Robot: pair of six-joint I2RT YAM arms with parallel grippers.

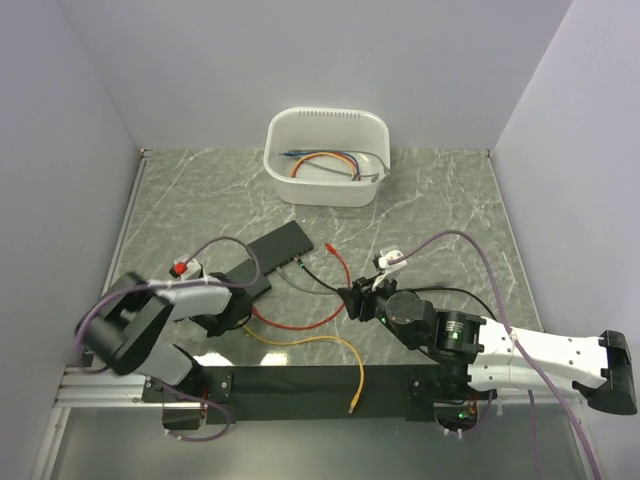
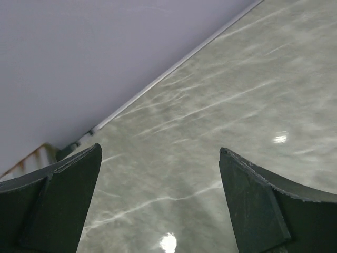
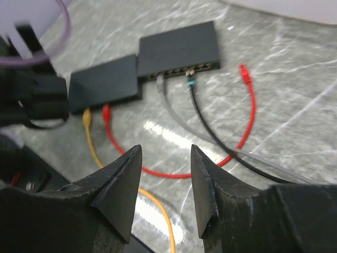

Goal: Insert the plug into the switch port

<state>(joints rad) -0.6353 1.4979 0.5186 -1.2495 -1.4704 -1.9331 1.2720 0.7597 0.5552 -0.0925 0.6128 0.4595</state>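
Two black switches lie mid-table: the far one (image 1: 283, 245) (image 3: 179, 47) and a near-left one (image 1: 240, 280) (image 3: 105, 84). A grey plug (image 3: 160, 81) and a black cable's plug (image 3: 190, 83) sit in the far switch's ports. A red cable (image 3: 158, 171) and a yellow cable (image 3: 92, 145) run from the near-left switch. The red cable's free plug (image 1: 330, 245) (image 3: 244, 74) lies loose right of the far switch. The yellow cable's free plug (image 1: 352, 405) lies near the front. My right gripper (image 1: 352, 298) (image 3: 166, 150) is open and empty above the red loop. My left gripper (image 1: 232, 312) (image 2: 160, 150) is open and empty over bare table.
A white tub (image 1: 327, 155) with several spare cables stands at the back centre. White walls close in the left, back and right sides. A black strip (image 1: 300, 385) runs along the front between the arm bases.
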